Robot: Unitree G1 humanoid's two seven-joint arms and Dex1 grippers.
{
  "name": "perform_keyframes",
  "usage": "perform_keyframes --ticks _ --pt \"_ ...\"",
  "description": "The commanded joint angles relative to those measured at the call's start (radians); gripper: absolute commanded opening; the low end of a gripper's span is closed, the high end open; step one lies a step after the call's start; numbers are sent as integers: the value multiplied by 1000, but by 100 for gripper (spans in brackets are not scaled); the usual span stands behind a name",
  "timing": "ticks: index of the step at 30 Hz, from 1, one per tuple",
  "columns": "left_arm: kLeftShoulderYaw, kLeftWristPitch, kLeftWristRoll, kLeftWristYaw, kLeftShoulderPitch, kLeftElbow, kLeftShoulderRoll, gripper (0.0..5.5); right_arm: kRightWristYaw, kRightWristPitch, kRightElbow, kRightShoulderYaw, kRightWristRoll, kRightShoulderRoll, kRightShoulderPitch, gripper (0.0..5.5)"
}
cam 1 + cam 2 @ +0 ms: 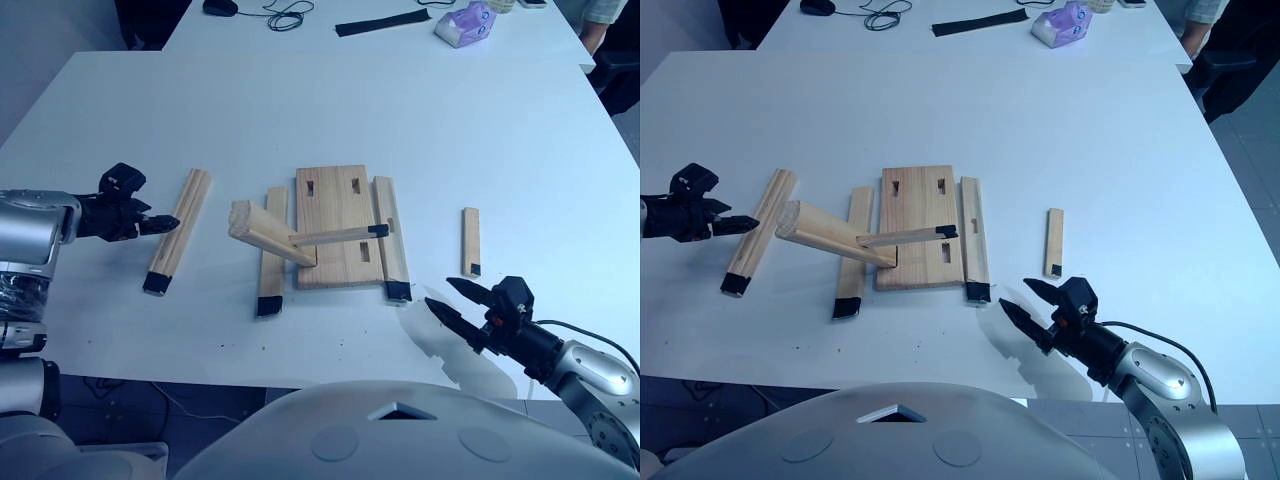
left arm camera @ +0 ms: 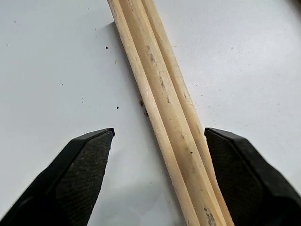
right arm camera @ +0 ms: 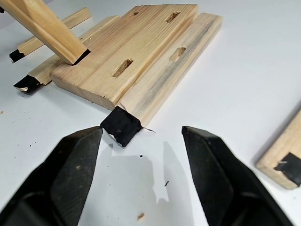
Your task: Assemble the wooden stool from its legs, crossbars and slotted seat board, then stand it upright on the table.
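The slotted seat board [image 1: 335,215] lies flat mid-table. One thick leg [image 1: 262,232] stands tilted in a slot of the board, leaning left, and a thin crossbar [image 1: 340,236] juts from it in the air above the board. Three more black-tipped legs lie flat: one far left [image 1: 180,232], one along the board's left side [image 1: 272,255], one along its right side [image 1: 392,240]. A short crossbar [image 1: 470,242] lies to the right. My left gripper [image 1: 165,222] is open, its fingers [image 2: 84,160] on either side of the far-left leg [image 2: 164,94]. My right gripper [image 1: 440,292] is open just in front of the right leg's black tip [image 3: 121,125].
The table's front edge runs close under my right gripper. A second table behind holds cables [image 1: 285,12], a black strip [image 1: 380,22] and a purple packet [image 1: 465,22]. Bare white tabletop [image 1: 520,150] lies to the right and behind the parts.
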Motion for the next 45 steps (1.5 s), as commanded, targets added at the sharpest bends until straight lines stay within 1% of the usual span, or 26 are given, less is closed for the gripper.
perform_keyframes --ticks 1,12,20,28,36,45 --pt "1 -15 19 2 14 6 -9 357 6 1 -3 -8 -3 -17 -2 309" --pt "7 -40 30 2 49 2 -15 357 8 6 -11 -12 2 -19 6 309" --pt "-8 -58 46 -5 -15 28 -20 357 -1 2 -15 -6 -4 -7 14 309" --pt "-11 -144 91 -12 31 63 -12 357 14 10 -11 -16 8 -26 1 309" --pt "0 -150 92 -4 84 25 -31 357 21 18 -13 -23 15 -41 -5 309" --pt "6 -162 94 -10 149 4 -25 357 17 22 -19 -17 16 -41 -8 309"
